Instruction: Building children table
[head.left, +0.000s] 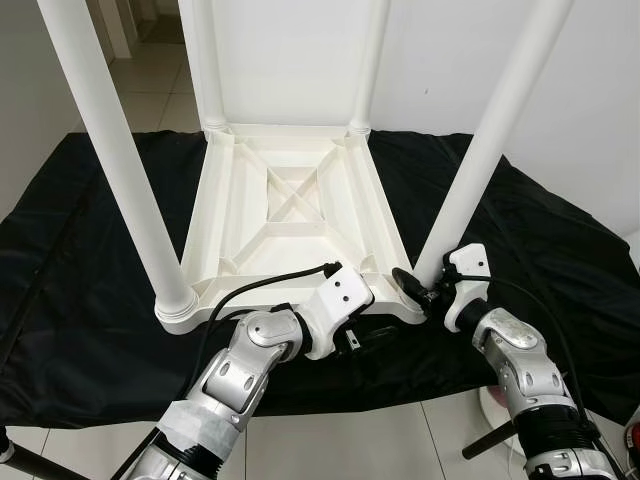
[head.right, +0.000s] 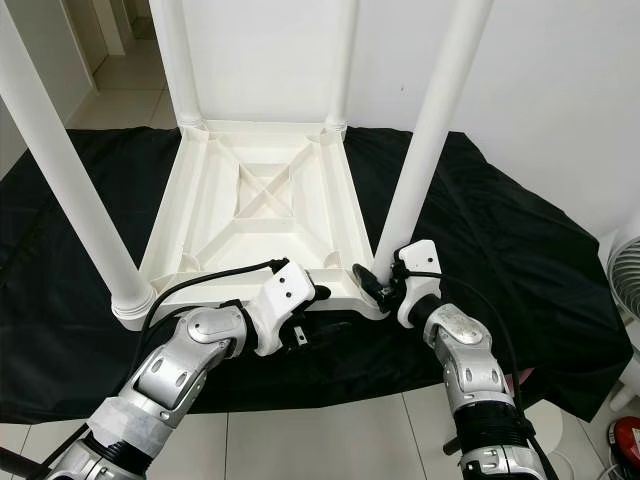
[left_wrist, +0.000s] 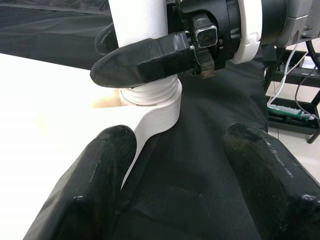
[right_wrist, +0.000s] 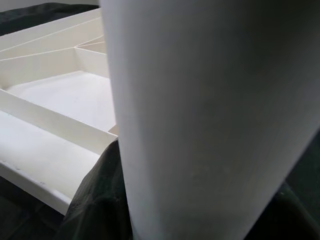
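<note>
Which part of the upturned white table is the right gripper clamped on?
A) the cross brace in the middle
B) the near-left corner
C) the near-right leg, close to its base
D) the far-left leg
C: the right gripper has its black fingers on either side of the near-right leg, just above its socket.

A plain indoor room, likely a home: pale tiled floor (head.left: 150, 95), bare white wall (head.right: 540, 90), a black cloth (head.left: 560, 260) spread out, a standing fan (head.right: 625, 275) at the side.

One upturned white table top (head.left: 290, 215), four white legs (head.left: 115, 150), one black cloth (head.left: 560, 260), two grippers (head.left: 418, 290).
</note>
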